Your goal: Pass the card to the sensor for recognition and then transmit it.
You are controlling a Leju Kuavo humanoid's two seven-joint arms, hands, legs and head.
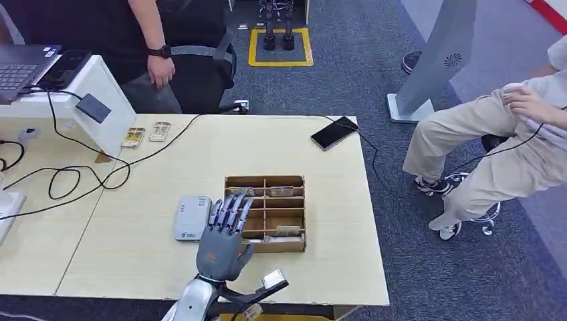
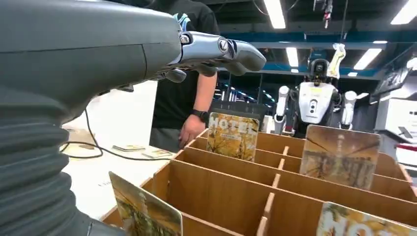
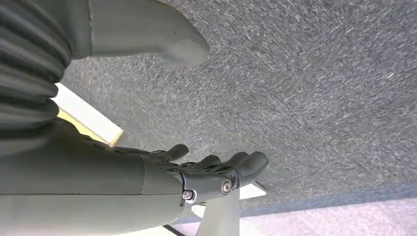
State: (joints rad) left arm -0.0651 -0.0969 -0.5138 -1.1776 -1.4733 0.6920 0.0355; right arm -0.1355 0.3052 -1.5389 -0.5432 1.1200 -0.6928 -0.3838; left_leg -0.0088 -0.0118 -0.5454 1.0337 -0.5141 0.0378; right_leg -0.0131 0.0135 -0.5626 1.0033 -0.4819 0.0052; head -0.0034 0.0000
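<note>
The left hand point(image 1: 224, 237) hovers over the left edge of the wooden divided box point(image 1: 297, 212) on the pale table point(image 1: 167, 154), fingers spread and straight, holding nothing. In the left wrist view the fingers point(image 2: 223, 49) reach out above the box's compartments, clear of the cards. Several hotel cards stand upright in the box: 1 marked HOTEL point(image 2: 232, 135) in a far compartment, another card point(image 2: 340, 156) beside it to the side, and 1 near card point(image 2: 145, 209) close to the wrist. A white card reader point(image 1: 192, 217) lies flat just beside the box, next to the hand. 2 more cards point(image 1: 147, 134) lie flat near the far edge of the table, close to a white stand with a black sensor point(image 1: 93, 107) on its sloped face.

The right hand point(image 3: 216, 174) hangs over grey carpet, fingers loosely extended and empty.

A black phone point(image 1: 334, 132) lies at the far right corner, cabled. A person in black point(image 1: 157, 60) stands behind the table; another person point(image 1: 508, 140) sits at the right.
</note>
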